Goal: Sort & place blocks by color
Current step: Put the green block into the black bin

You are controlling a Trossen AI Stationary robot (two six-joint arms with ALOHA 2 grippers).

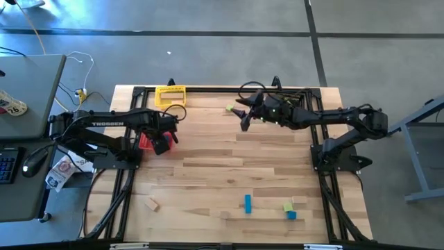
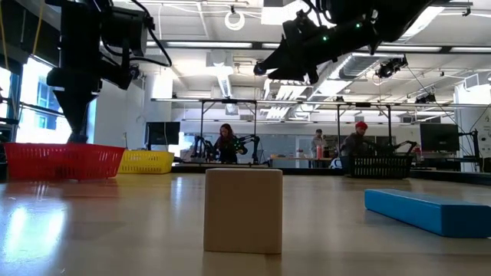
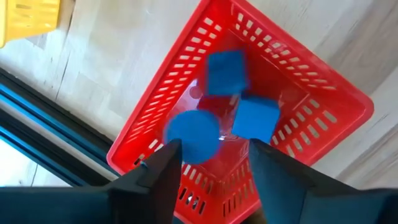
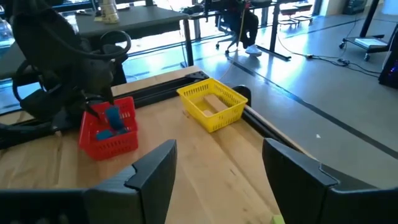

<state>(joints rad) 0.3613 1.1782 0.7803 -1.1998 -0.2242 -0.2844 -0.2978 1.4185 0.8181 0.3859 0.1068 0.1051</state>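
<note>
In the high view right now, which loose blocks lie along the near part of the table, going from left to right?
Plain tan wooden block → upright blue wooden bar → light green wooden cube, with a small blue cube touching it.

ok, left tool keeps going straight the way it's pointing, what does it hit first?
Probably the blue blocks in the red basket. The left tool points straight down into the basket, fingers open, nothing held. Three blue pieces lie directly ahead; depth is unclear, so which one comes first can't be told.
</note>
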